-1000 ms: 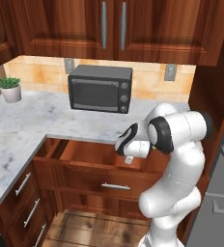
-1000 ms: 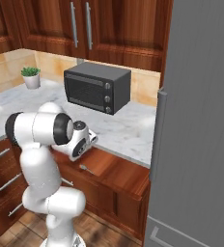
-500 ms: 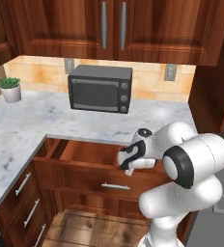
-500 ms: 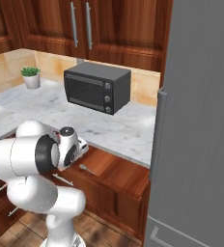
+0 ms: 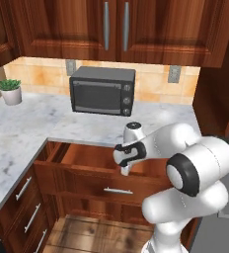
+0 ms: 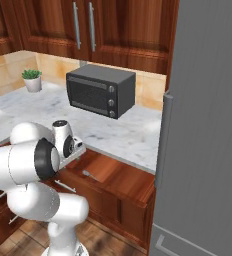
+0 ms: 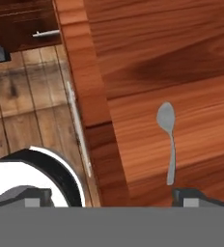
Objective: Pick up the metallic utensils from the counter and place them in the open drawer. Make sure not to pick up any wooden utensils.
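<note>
One of the metallic utensils, a silver-grey spoon (image 7: 168, 141), lies flat on the floor of the open drawer (image 7: 181, 58), free of my fingers. From the right base view the spoon (image 6: 90, 174) rests near the front of the drawer (image 6: 123, 180). My gripper (image 7: 114, 198) hangs open just above it, with nothing between the jaws. It hovers over the drawer's front right part (image 5: 124, 168), and in the right base view the gripper (image 6: 77, 150) is at the drawer's left end. The counter is in view and the wooden utensils are out of view.
The drawer's front board carries a slim silver bar handle (image 5: 117, 190). A marble worktop (image 5: 32, 128) wraps around the corner, with a black microwave (image 5: 102, 91) and a potted plant (image 5: 11, 91). A tall grey fridge (image 6: 208, 130) stands at the right. Narrower drawers (image 5: 25, 197) sit below left.
The arm's elbow has swung forward and to the right, towards the cameras. The gripper stays open over the drawer, slightly lower. The spoon lies still.
</note>
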Tool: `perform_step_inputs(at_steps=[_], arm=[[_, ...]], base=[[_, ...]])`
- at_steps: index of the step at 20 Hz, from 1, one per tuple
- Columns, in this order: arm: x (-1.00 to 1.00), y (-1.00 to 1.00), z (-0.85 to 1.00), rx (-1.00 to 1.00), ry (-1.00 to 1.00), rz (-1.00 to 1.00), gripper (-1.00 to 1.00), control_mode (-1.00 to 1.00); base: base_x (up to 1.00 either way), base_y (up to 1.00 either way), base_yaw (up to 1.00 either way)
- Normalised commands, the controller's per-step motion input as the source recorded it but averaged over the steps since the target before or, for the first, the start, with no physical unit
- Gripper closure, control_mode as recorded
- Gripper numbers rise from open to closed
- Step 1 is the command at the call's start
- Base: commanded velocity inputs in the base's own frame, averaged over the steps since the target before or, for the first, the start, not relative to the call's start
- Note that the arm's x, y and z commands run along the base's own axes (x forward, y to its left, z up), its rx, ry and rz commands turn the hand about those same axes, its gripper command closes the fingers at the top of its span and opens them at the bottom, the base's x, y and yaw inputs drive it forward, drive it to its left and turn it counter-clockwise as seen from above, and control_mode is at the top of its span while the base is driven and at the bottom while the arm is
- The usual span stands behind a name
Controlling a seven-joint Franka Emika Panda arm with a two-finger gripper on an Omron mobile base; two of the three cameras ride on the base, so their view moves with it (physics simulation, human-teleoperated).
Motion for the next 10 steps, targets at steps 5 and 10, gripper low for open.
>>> perform_step_inputs(at_steps=[5,10], arm=[[0.05,0.0,-0.5,0.0,0.1,0.0,-1.0,-1.0],[0.14,0.0,-0.26,0.0,0.03,0.0,-1.0,-1.0]], base=[[0.0,0.0,0.0],[0.0,0.0,0.0]])
